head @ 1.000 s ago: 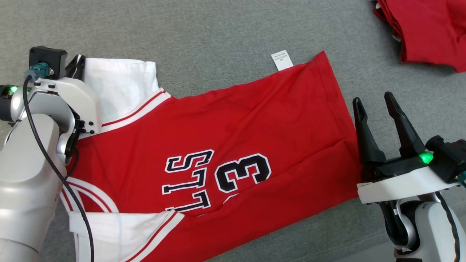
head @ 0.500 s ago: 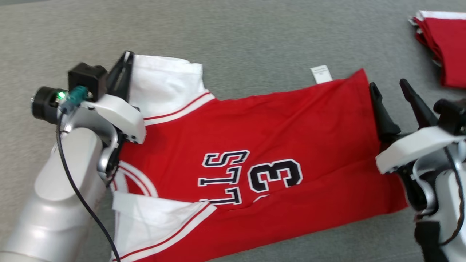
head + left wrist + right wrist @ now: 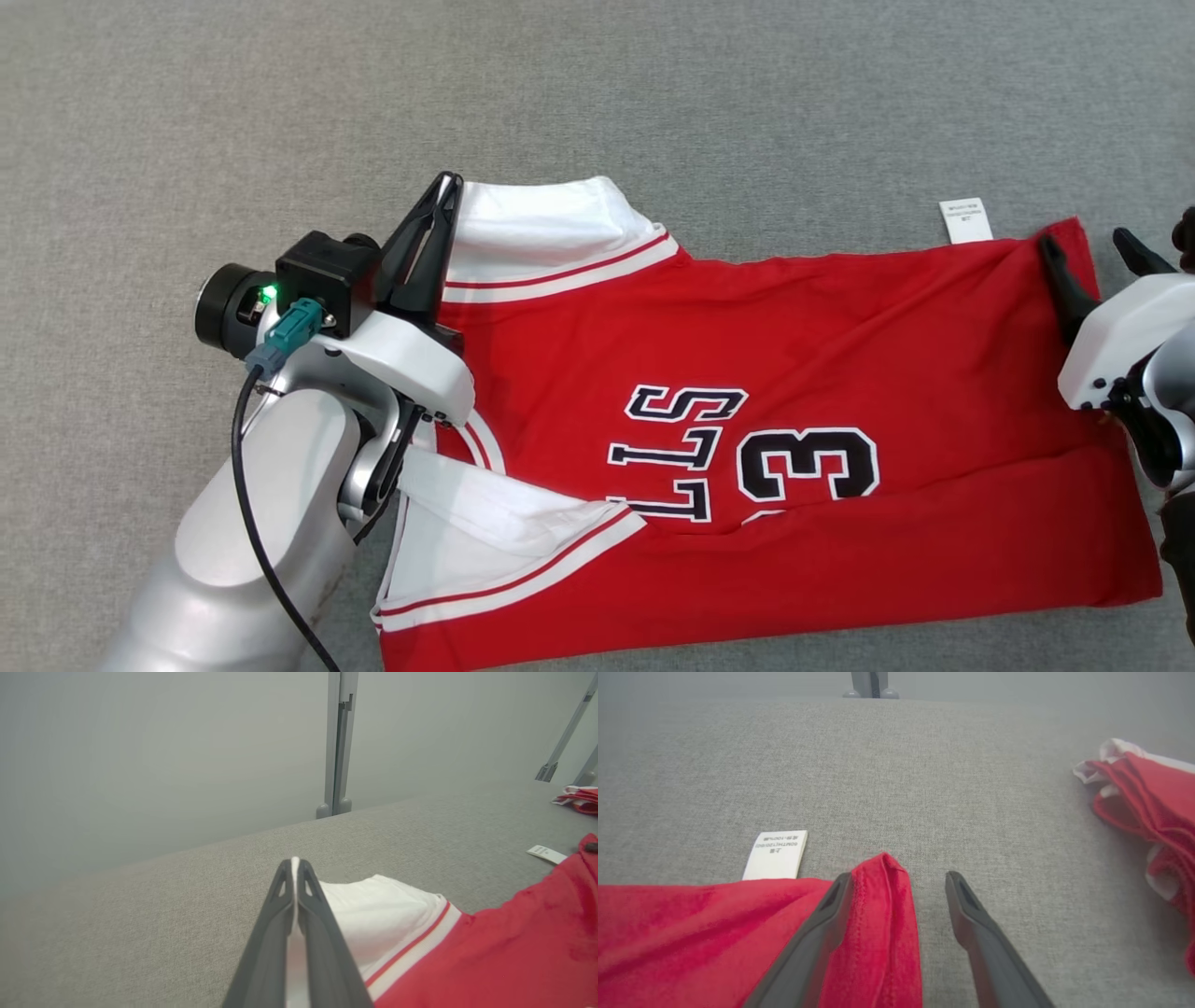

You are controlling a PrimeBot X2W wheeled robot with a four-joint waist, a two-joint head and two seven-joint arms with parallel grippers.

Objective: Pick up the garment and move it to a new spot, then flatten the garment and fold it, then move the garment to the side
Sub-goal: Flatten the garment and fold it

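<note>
Jersey (image 3: 794, 373) lies spread on grey mat (image 3: 597, 93). Left gripper (image 3: 451, 182) clamped shut on its white sleeve (image 3: 541, 219) — right gripper (image 3: 899, 877) wide open astride hem corner (image 3: 882, 868), holding nothing. Looks mid-flatten; fold and side move remain.

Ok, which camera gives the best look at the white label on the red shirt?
The right wrist view: the label lies close and flat, its print visible. The head view shows the label small beside the shirt's far edge; the left wrist view shows a distant sliver.
</note>
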